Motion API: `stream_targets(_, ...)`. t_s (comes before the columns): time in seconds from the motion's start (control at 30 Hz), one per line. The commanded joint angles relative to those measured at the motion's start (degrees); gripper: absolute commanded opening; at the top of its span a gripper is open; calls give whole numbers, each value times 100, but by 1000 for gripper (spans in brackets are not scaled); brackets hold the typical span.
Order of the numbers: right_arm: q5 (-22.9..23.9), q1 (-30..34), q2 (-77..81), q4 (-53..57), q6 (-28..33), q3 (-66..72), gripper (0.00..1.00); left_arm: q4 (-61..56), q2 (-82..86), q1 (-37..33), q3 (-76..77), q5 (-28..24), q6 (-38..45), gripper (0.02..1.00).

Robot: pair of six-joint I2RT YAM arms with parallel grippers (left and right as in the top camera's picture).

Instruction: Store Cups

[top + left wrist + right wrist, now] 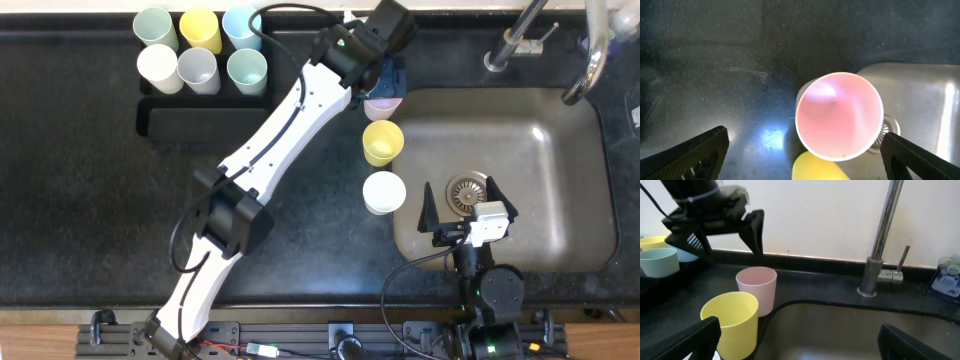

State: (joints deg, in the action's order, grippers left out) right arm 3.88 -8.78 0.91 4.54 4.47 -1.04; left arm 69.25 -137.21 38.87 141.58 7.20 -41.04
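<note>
A pink cup (383,104) stands upright on the dark counter at the sink's left rim. A yellow cup (383,142) and a white cup (384,191) stand in a row nearer to me. My left gripper (386,78) hangs open right above the pink cup (840,116), its fingers (695,155) spread wider than the rim and holding nothing. In the right wrist view that left gripper (730,250) hovers over the pink cup (757,287), with the yellow cup (732,320) beside it. My right gripper (465,205) is open and empty over the sink basin.
A black tray (165,120) at the back left holds several upright cups (200,50) in two rows. The steel sink (540,150) with its drain (467,190) is at the right. Behind it stand a faucet (880,255) and a soap bottle (947,277).
</note>
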Motion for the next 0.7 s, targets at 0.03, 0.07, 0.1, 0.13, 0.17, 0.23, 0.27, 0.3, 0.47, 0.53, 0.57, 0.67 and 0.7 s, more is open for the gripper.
stream_targets(0.03, 37, -20, -33, -42, -17, 76, 998, 111, -437, -11, 164, 341, -494, 985)
stream_targets(0.07, 37, -20, -33, -42, -17, 76, 998, 92, -501, -11, 164, 334, -494, 967)
stream_targets(0.1, 37, -20, -33, -44, -17, 76, 998, 68, -560, -11, 164, 326, -492, 952)
stream_targets(0.13, 37, -20, -33, -42, -17, 76, 996, 44, -601, -11, 166, 306, -492, 934)
stream_targets(0.17, 37, -20, -33, -42, -17, 76, 998, 20, -671, -11, 166, 289, -494, 908)
stream_targets(0.23, 37, -20, -33, -42, -17, 76, 1000, -59, -774, -11, 168, 262, -494, 827)
stream_targets(0.27, 37, -20, -33, -42, -17, 76, 998, -122, -837, -11, 168, 256, -494, 720)
stream_targets(0.3, 37, -20, -33, -44, -17, 76, 998, -175, -859, -11, 168, 260, -492, 514)
stream_targets(0.47, 37, -20, -33, -44, -17, 76, 996, -160, -560, -9, 179, 667, -431, 34)
stream_targets(0.53, 37, -20, -33, -42, -17, 76, 998, -22, -98, 7, 175, 1040, -400, 34)
stream_targets(0.57, 37, -20, -33, -42, -17, 76, 998, 68, 136, 7, 175, 1211, -400, 34)
stream_targets(0.67, 37, -20, -33, -42, -17, 76, 998, 400, 1281, -125, 83, 1967, -155, 34)
stream_targets(0.7, 37, -20, -33, -42, -17, 76, 998, 474, 1580, -208, 7, 2142, -35, 34)
